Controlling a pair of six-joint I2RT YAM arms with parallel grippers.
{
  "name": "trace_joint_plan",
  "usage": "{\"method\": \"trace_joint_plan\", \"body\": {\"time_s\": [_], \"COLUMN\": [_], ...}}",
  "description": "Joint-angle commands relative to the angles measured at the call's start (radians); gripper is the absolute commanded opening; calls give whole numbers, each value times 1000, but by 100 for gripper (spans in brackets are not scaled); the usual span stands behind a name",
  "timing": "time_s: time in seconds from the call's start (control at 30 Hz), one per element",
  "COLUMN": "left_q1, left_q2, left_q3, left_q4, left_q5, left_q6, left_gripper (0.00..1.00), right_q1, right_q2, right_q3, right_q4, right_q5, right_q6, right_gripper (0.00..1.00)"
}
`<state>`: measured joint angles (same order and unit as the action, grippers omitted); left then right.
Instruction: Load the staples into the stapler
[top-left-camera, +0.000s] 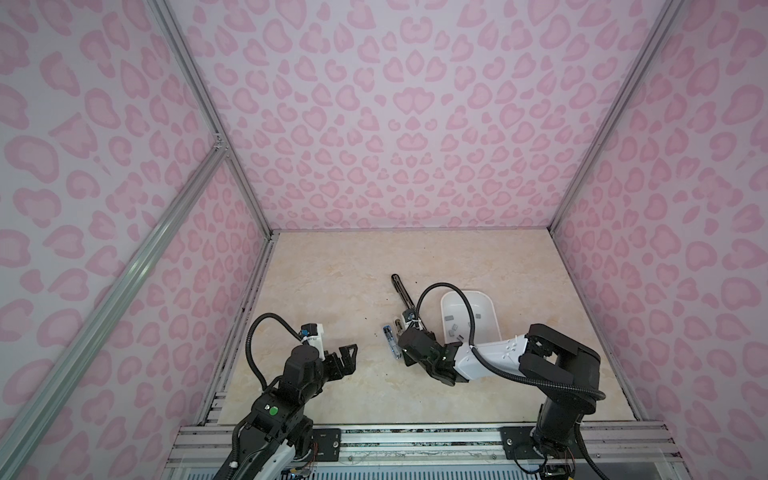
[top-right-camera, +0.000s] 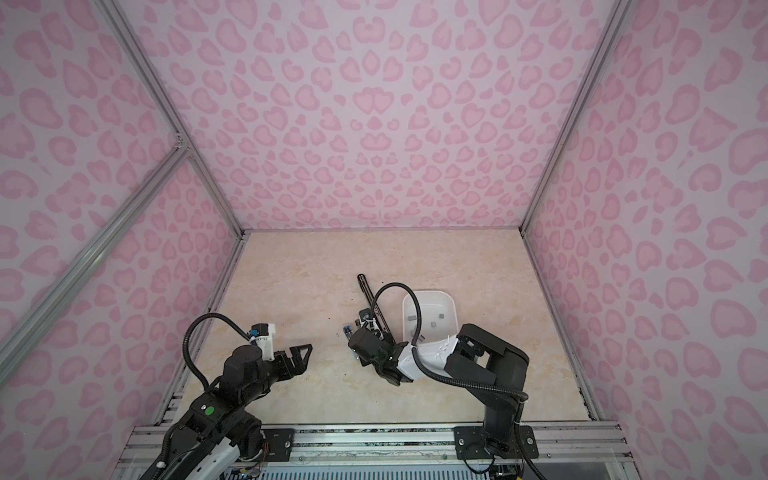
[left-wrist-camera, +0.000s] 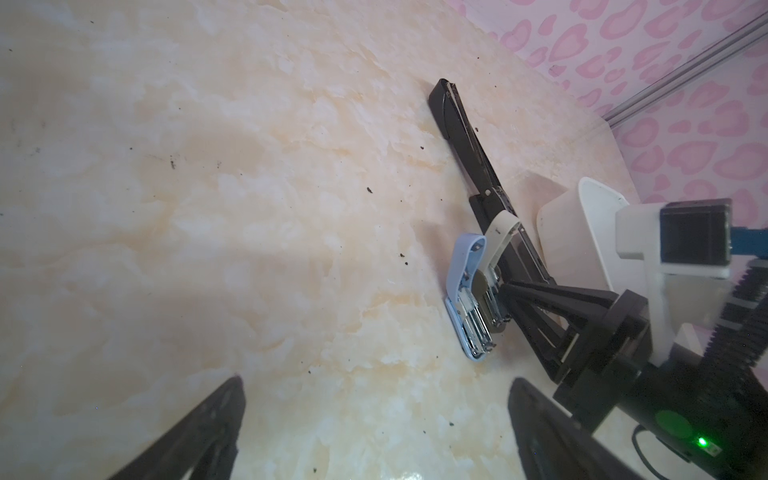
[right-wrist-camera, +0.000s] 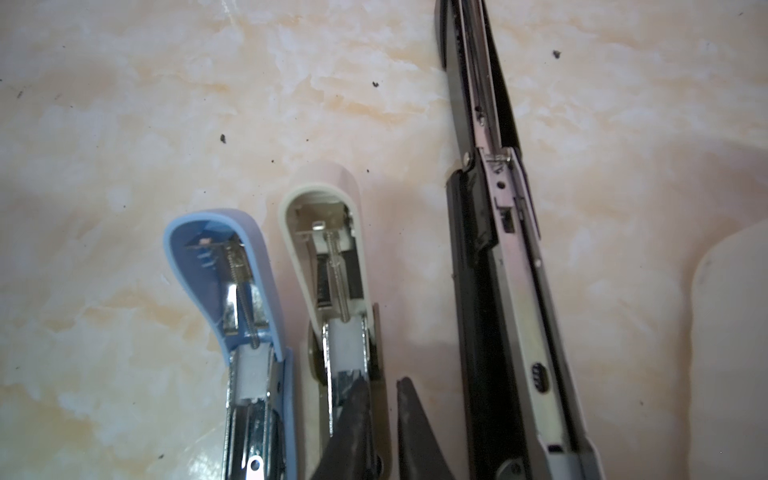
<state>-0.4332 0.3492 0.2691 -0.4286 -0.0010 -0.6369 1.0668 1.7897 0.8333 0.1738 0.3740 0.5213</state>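
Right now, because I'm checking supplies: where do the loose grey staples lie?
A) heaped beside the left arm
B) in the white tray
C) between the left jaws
B: in both top views several grey staples lie scattered on the floor of the white tray.

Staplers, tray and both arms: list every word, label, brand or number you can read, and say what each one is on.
No text can be read in any view.
black stapler: small oval stamp on its metal rail, too blurred to read.
cream stapler: tiny dark mark on its lid, too small to read.
blue stapler, white tray: no markings visible.
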Motion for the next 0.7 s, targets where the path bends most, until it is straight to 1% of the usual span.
{"method": "trace_joint_plan", "body": {"time_s": [0.0, 0.37, 0.67], "left_q1": [0, 0, 0], "left_q2": [-1, -5, -9], "left_q3": [-5, -4, -5], "left_q4": [28, 28, 24], "left_q5": [-10, -10, -9], "left_q6": [-4, -4, -4], "left_gripper": [100, 99, 99], "right_q1": [1, 2, 2], "right_q2": [1, -64, -98], "right_q3": [-9, -3, -24], "right_q4": [-33, -64, -72], "right_q5": [3, 28, 27], "right_q6": [14, -10, -1], "right_gripper": [16, 16, 16]}}
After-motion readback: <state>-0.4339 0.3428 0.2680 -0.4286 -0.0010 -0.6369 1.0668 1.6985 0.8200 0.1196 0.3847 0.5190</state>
